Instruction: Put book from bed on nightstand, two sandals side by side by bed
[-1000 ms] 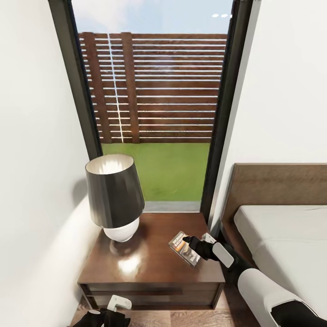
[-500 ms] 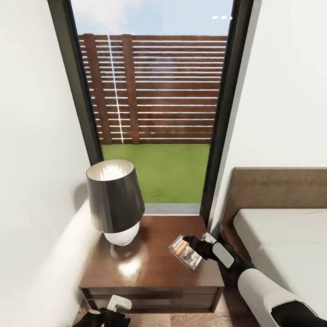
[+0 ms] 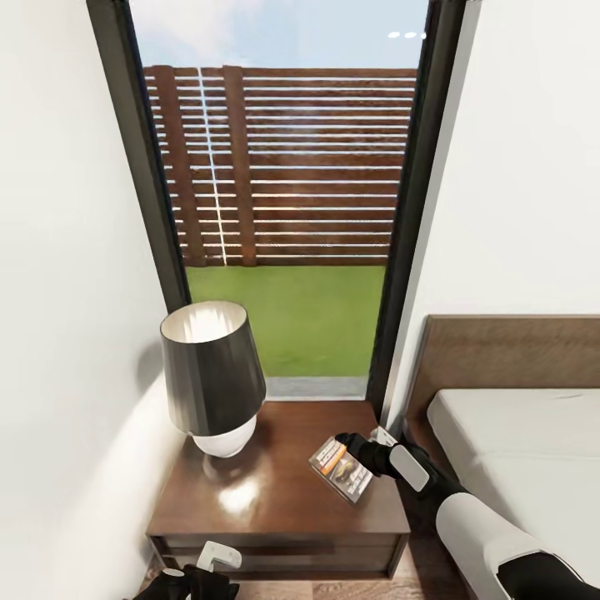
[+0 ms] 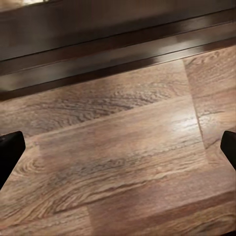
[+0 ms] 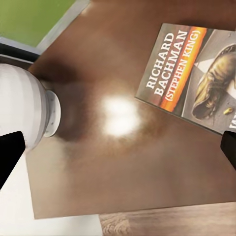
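Glossy dark wood fills the lower head view: the nightstand (image 3: 275,492) carries a lamp (image 3: 212,375), and the book (image 3: 340,469) sits over its right part at the right gripper (image 3: 354,450), beside the bed (image 3: 517,433). Whether the jaws clamp it there is unclear. The left wrist view shows plank floor (image 4: 118,162) between the left gripper's spread fingertips (image 4: 10,150). In the right wrist view the fingertips are wide apart, the book (image 5: 191,78) looks released, partly cut off. Placing seems done; next, retreat and find the sandals.
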